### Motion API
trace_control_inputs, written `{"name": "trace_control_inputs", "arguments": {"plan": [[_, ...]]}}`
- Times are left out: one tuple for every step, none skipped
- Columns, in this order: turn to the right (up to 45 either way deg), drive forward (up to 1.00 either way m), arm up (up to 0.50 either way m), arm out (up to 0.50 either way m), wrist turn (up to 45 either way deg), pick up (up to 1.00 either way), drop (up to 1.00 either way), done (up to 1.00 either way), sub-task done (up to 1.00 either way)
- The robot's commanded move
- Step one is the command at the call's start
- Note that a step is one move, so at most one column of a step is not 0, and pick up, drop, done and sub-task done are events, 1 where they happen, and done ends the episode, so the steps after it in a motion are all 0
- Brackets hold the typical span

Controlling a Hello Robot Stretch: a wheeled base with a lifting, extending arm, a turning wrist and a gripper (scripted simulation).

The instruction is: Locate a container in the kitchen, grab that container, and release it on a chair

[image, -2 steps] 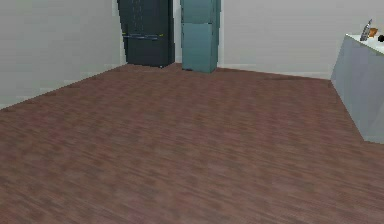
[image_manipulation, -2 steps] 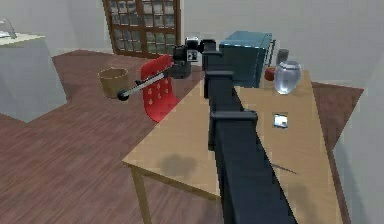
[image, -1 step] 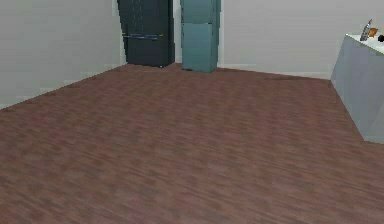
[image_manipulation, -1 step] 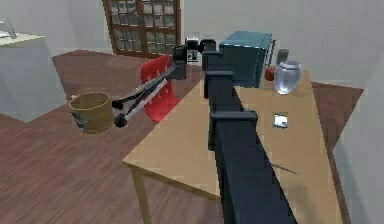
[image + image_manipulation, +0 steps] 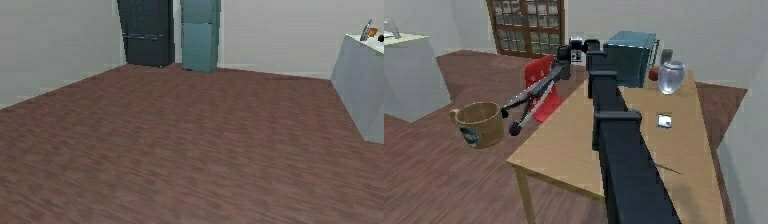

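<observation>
Carrying the tan container [image 5: 479, 122] in my claw [image 5: 512, 119], clear of the floor; red chair [image 5: 542, 82] just beyond, against the table [image 5: 564, 140].

Dark, square, stepped arm bar [image 5: 619, 130]; two white squares [image 5: 591, 46] with black marks; thin dark jaws.

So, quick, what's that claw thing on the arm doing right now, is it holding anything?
Gripper: holding the tan container, which hangs free at its far end; open or closed cannot be told.
</observation>
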Motion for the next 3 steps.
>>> {"name": "trace_control_inputs", "arguments": {"plan": [[0.0,0.0,0.0,-0.48,0.0,0.0,0.0,0.0,0.0],[24.0,0.0,0.0,0.0,0.0,0.0,0.0,0.0,0.0],[0.0,0.8,0.0,0.0,0.0,0.0,0.0,0.0,0.0]]}}
